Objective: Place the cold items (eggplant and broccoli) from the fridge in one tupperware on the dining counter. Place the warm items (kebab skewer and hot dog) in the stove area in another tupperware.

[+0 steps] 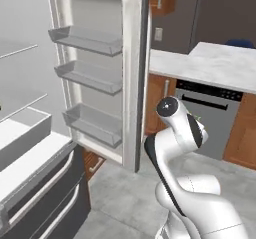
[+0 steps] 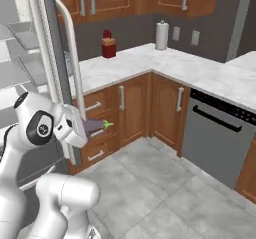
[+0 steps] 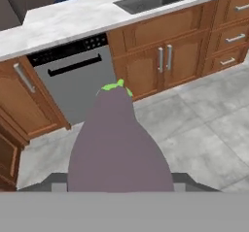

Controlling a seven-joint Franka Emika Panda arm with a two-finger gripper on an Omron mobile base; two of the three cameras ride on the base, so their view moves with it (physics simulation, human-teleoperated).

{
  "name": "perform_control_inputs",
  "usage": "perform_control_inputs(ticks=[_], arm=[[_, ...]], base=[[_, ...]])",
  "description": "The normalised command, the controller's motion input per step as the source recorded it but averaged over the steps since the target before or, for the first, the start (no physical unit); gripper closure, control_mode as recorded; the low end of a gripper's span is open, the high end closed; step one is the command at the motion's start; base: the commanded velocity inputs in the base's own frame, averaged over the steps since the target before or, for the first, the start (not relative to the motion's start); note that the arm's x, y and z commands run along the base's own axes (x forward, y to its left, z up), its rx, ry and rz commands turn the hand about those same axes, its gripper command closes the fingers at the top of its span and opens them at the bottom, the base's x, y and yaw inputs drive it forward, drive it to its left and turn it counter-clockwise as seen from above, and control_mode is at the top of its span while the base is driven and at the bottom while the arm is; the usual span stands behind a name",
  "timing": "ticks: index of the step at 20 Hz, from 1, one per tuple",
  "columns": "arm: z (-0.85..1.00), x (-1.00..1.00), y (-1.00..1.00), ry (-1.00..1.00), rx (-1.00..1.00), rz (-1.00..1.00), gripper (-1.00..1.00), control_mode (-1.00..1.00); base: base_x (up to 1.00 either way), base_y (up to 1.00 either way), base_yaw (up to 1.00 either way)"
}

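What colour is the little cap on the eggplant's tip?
Bright green, on the dull purple eggplant in the gripper; hand view shows it best.

Eggplant [image 3: 119, 143] base behind grey band.

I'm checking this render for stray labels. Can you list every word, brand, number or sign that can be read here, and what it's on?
None can be read.
The dishwasher control strip carries small pale marks, too blurred to read.
The red canister on the counter shows no legible label.
The eggplant in the gripper carries no text.
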Motion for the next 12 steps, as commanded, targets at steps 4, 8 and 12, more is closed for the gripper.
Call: perform_control_inputs(ticks=[4,8,12], arm=[[0.00,0.00,0.00,0.00,0.00,0.00,1.00,1.00],[0.00,0.00,0.00,0.00,0.00,0.00,1.00,1.00],[0.00,0.00,0.00,0.00,0.00,0.00,1.00,1.00]], base=[[0.13,-0.26,-0.49],[0.24,-0.42,-0.47],[0.34,-0.56,-0.45]])
